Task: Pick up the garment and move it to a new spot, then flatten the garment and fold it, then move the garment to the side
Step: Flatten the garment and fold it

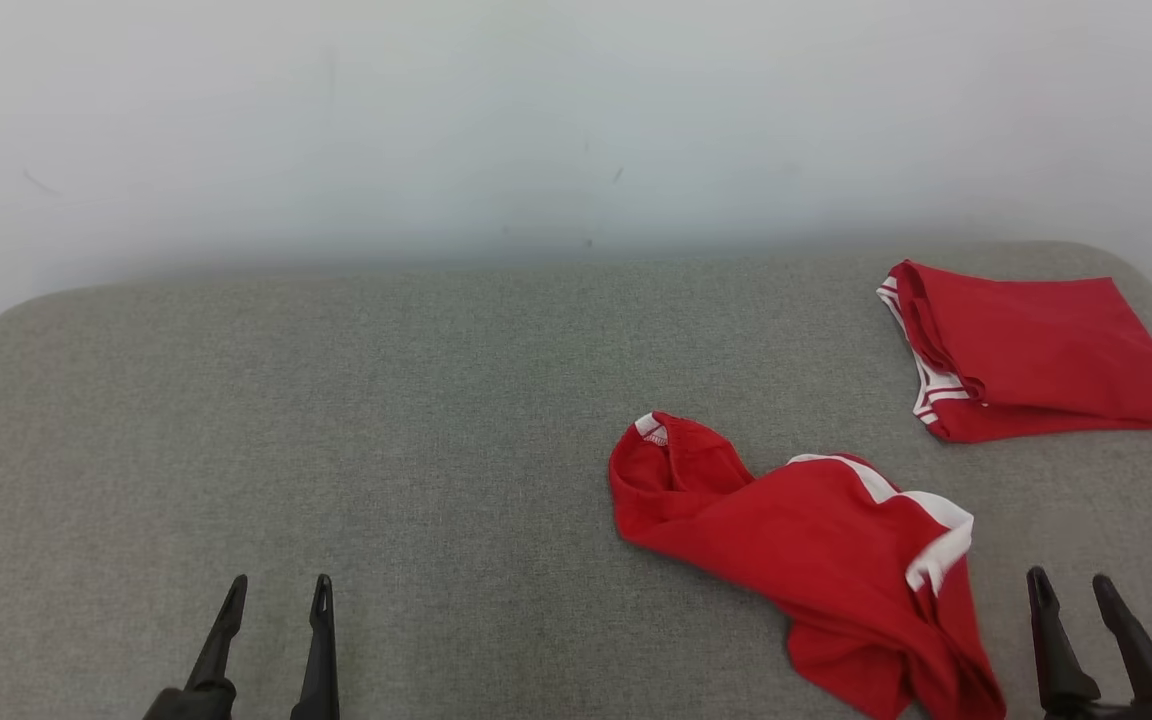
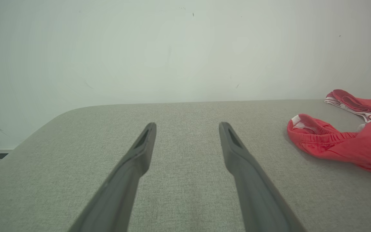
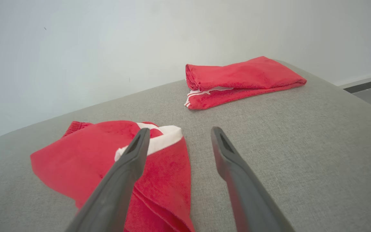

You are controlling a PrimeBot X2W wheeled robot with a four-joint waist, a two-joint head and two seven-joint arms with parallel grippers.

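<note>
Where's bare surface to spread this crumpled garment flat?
The left half of the grey surface is bare, from the left pincer up to the wall. Crowded on the right: the crumpled garment lies beside the right pincer, and the folded garment sits in the far corner.

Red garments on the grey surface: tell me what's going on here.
A two-armed robot is working on clothes. The crumpled red garment lies on the grey surface beside the right gripper, not yet flattened. The folded red garment sits at the far right. The right gripper and left gripper are both open, holding nothing.
</note>
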